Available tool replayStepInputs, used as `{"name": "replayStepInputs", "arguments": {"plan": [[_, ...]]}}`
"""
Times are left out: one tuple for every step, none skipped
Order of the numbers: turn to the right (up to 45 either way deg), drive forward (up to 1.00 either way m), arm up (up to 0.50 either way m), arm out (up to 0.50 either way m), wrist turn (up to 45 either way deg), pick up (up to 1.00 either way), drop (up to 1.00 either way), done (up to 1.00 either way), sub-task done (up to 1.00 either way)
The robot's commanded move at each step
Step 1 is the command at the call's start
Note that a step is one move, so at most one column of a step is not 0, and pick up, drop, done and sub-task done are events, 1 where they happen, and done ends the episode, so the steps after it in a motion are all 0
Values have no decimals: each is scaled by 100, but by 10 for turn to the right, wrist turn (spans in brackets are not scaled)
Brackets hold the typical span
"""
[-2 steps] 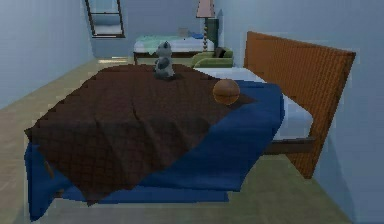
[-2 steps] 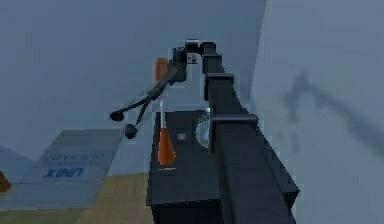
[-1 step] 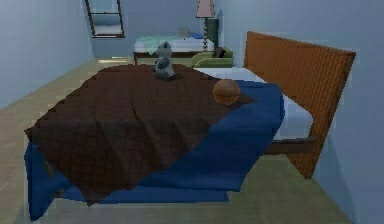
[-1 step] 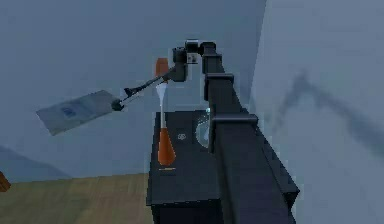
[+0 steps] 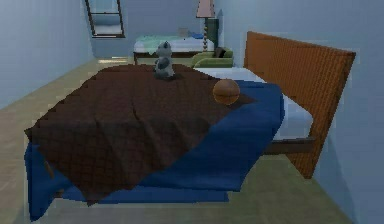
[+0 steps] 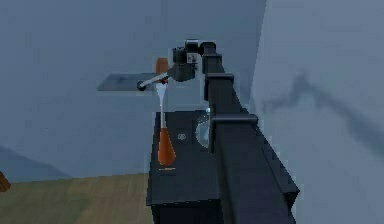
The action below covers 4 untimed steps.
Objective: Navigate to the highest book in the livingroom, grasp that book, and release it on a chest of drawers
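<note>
In the arm side view the dark square arm bar (image 6: 235, 130) rises to two small white squares with black marks (image 6: 192, 50). Left of them sits the two-finger gripper (image 6: 150, 83). A thin, flat, pale grey book (image 6: 120, 82) hangs level at the thin fingers (image 6: 155, 80), out to their left against the blue wall and clear of every surface, so the gripper holds it. How the fingers themselves are set cannot be told from these pictures.

Below the book and fingers stands a dark, flat-topped cabinet (image 6: 185, 175). On it is an orange bottle with a long pale neck (image 6: 163, 148), whose orange top shows above the fingers, behind the gripper (touching or not, I cannot tell). A small clear glass piece (image 6: 205, 130) sits on the top beside the arm.

The forward view shows a bed with a rumpled brown quilted blanket (image 5: 120, 120) over a blue sheet (image 5: 230, 145) and a slatted wooden headboard (image 5: 300, 75). A brown-orange ball (image 5: 226, 92) lies near the pillow end. A small grey soft toy (image 5: 162, 65) sits at the blanket's far edge.
</note>
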Motion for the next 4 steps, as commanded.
{"name": "replayStepInputs", "arguments": {"plan": [[0, 0, 0, 0, 450, 0, 0, 0, 0], [0, 0, 0, 0, 150, 0, 0, 0, 0], [0, 0, -10, 0, 0, 0, 0, 0, 0], [0, 0, -32, 0, 0, 0, 0, 0, 0]]}}
